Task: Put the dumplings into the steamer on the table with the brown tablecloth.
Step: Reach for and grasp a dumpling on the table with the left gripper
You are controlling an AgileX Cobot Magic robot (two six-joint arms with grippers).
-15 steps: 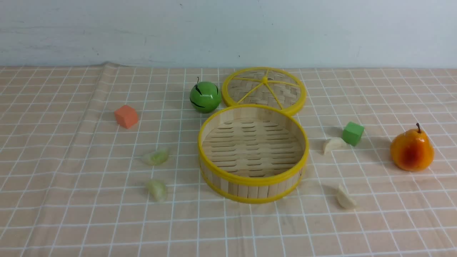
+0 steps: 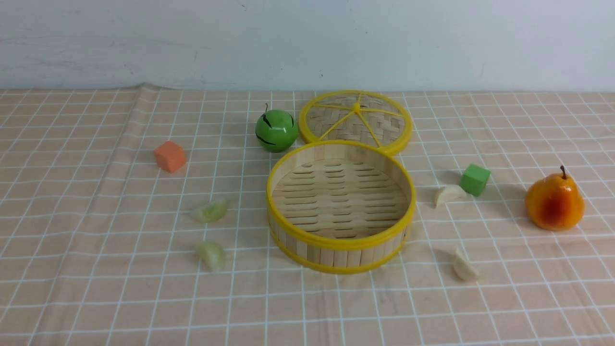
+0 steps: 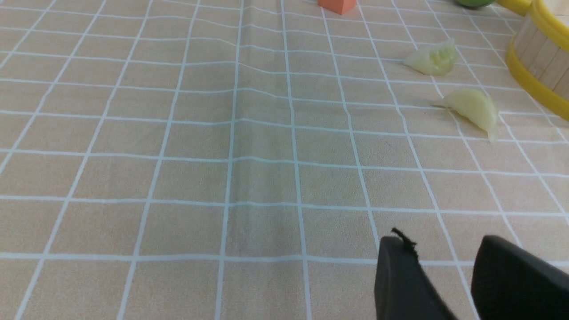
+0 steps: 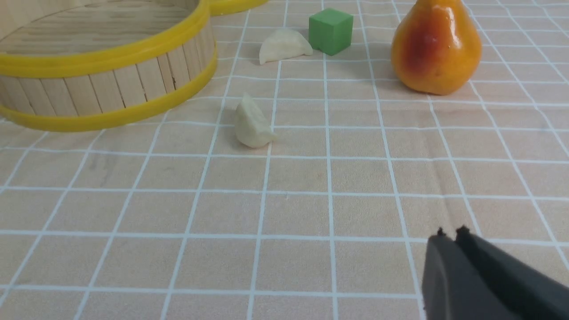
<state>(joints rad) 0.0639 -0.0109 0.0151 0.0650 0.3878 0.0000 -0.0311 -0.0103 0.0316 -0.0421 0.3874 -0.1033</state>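
Observation:
The bamboo steamer [image 2: 340, 238] with yellow rims sits mid-table on the brown tablecloth [image 2: 96, 298], with nothing inside it. Two pale green dumplings [image 2: 209, 211] [image 2: 212, 255] lie to its left, seen also as dumplings [image 3: 432, 60] [image 3: 474, 110] in the left wrist view. Two cream-white dumplings [image 2: 449, 194] [image 2: 465, 266] lie to its right, the nearer dumpling [image 4: 251, 123] and the farther one [image 4: 284, 45] also in the right wrist view. My left gripper [image 3: 440, 244] is open over bare cloth, well short of the green dumplings. My right gripper [image 4: 450, 234] is shut and holds nothing. Neither arm shows in the front view.
The woven lid [image 2: 355, 120] leans behind the steamer beside a green striped watermelon. An orange cube [image 2: 169, 156] sits far left. A green cube [image 2: 475, 179] touches the farther white dumpling, and an orange pear [image 2: 554, 202] stands at the right.

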